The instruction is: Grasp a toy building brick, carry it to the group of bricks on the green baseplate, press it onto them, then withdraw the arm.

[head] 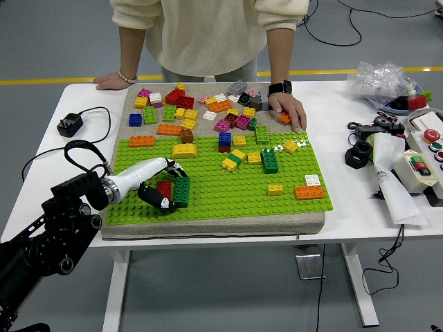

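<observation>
My left hand (166,188) reaches in from the lower left and hovers low over the left part of the green baseplate (228,200). Its fingers are curled around a dark green brick (183,191), and a red brick (164,188) sits right against that brick inside the grasp. I cannot tell whether the two bricks touch the plate. Further right on the plate stand a yellow-and-green pair (234,160), a dark green block (270,160) and a blue-and-red stack (225,140). My right arm is out of the picture.
Several loose bricks (208,107) lie on the grey mat behind the plate. A person stands at the far side, one hand (287,111) resting on the mat, the other hand (114,81) on the table. A charger (69,124) lies left; tools and a control box (422,166) lie right.
</observation>
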`<state>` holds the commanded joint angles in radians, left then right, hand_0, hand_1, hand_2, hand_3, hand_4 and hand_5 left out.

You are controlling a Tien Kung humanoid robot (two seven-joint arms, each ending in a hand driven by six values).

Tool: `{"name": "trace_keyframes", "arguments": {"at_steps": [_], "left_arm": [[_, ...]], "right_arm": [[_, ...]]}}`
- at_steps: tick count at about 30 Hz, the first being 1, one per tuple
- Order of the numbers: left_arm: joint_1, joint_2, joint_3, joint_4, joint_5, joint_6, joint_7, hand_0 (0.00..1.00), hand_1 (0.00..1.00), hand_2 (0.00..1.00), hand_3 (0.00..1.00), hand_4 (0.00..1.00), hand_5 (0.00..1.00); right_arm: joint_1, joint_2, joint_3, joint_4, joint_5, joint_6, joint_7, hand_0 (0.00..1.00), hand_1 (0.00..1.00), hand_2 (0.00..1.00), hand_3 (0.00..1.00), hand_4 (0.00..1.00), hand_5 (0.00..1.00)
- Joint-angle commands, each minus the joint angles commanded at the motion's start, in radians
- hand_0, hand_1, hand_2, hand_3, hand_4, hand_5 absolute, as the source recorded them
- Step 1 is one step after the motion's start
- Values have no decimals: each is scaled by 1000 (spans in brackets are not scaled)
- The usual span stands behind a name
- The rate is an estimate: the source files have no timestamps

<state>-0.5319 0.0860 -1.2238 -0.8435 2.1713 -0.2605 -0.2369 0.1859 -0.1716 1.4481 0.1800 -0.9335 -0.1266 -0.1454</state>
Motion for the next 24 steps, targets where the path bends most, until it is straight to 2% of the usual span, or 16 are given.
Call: {"name": "trace_keyframes", "arguments": {"at_steps": [24], "left_arm": [[-7,-1,-13,42,-8,1,0,998,784,553,593,784,72]], "right_arm": [[-1,0,0,0,5,-1,-2,792,704,751,715,908,554]]}}
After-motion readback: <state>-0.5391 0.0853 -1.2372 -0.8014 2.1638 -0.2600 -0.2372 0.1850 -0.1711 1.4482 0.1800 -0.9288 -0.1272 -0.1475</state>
